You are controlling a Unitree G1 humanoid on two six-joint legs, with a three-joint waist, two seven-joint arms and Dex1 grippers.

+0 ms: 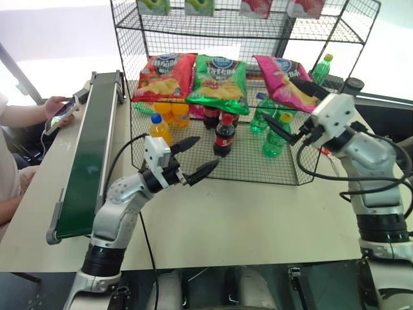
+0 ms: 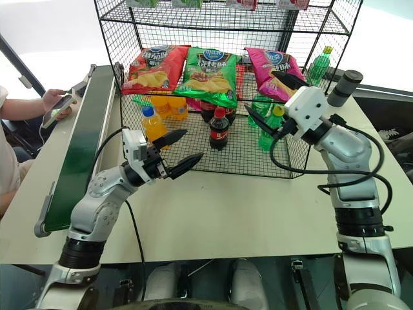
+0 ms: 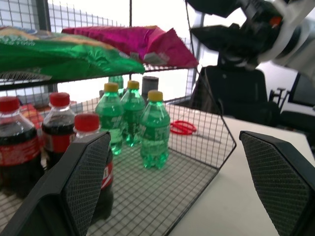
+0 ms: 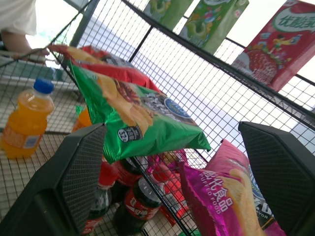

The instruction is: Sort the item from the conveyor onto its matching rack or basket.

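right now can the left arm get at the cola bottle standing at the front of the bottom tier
Probably yes. The left gripper is open just in front of the rack, and the cola bottle stands near the open front edge with nothing between them.

three crisps bags lay on the rack's [image 2: 193,19] middle tier: one red [image 2: 153,68], one green [image 2: 210,76], one magenta-pink [image 2: 274,68]. below stood several orange drink bottles [image 2: 153,124], at least two cola bottles [image 2: 219,128] and three or more green soda bottles [image 3: 155,129]. four cartons [image 1: 200,6] lined the top tier.
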